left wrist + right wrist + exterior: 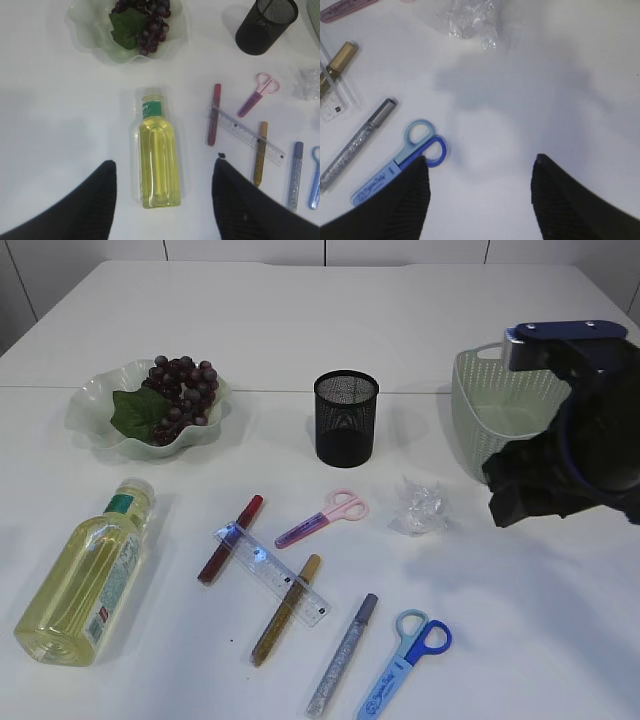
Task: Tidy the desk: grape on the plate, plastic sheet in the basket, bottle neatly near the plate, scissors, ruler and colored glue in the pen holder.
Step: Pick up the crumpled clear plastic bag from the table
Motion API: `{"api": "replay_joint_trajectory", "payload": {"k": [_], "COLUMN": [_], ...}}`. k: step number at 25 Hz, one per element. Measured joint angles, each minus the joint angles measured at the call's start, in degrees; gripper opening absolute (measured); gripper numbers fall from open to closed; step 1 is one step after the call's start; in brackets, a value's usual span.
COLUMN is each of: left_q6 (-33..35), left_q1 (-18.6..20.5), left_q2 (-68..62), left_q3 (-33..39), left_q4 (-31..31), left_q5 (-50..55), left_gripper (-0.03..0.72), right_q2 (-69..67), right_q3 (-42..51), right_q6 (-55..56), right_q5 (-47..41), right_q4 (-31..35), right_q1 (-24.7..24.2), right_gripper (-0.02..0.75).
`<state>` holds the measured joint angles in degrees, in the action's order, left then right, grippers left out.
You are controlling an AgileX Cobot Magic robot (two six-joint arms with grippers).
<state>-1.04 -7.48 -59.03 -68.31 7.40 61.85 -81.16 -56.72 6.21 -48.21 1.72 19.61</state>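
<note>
The grape bunch (178,390) lies on the green plate (95,410). The yellow bottle (85,575) lies on its side at the front left. My left gripper (164,162) is open above the bottle's (157,160) base and is out of the exterior view. The crumpled plastic sheet (418,506) lies in front of the green basket (480,415). My right gripper (481,162) is open and empty above bare table, right of the blue scissors (400,162). Pink scissors (325,517), the ruler (272,572) and red (230,538), gold (286,608) and silver (342,655) glue tubes lie before the pen holder (346,418).
The right arm (580,440) hangs over the table's right side and hides part of the basket. The ruler lies across the red and gold glue tubes. The table is white, with its far edge well behind the objects.
</note>
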Motion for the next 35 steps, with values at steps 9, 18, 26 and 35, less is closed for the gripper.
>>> {"api": "replay_joint_trajectory", "payload": {"k": [9, 18, 26, 35], "left_q6": [0.00, 0.00, 0.00, 0.00], "left_q1": [0.00, 0.00, 0.00, 0.00], "left_q2": [1.35, 1.45, 1.45, 1.45], "left_q3": [0.00, 0.00, 0.00, 0.00], "left_q4": [-0.55, -1.38, -2.96, -4.34], "left_q5": [1.97, 2.19, 2.19, 2.19], "left_gripper": [0.439, 0.439, 0.439, 0.439], "right_q2": [-13.78, -27.84, -35.31, -39.30], "right_q3": [-13.02, -24.54, -29.05, -29.36], "right_q6": [6.38, 9.52, 12.20, 13.42], "right_q5": [0.18, -1.07, -2.26, -1.88], "right_q4": [-2.39, -3.51, -6.17, -7.76], "right_q1": [3.03, 3.03, 3.03, 3.03], "right_gripper": [0.502, 0.502, 0.502, 0.502]}}
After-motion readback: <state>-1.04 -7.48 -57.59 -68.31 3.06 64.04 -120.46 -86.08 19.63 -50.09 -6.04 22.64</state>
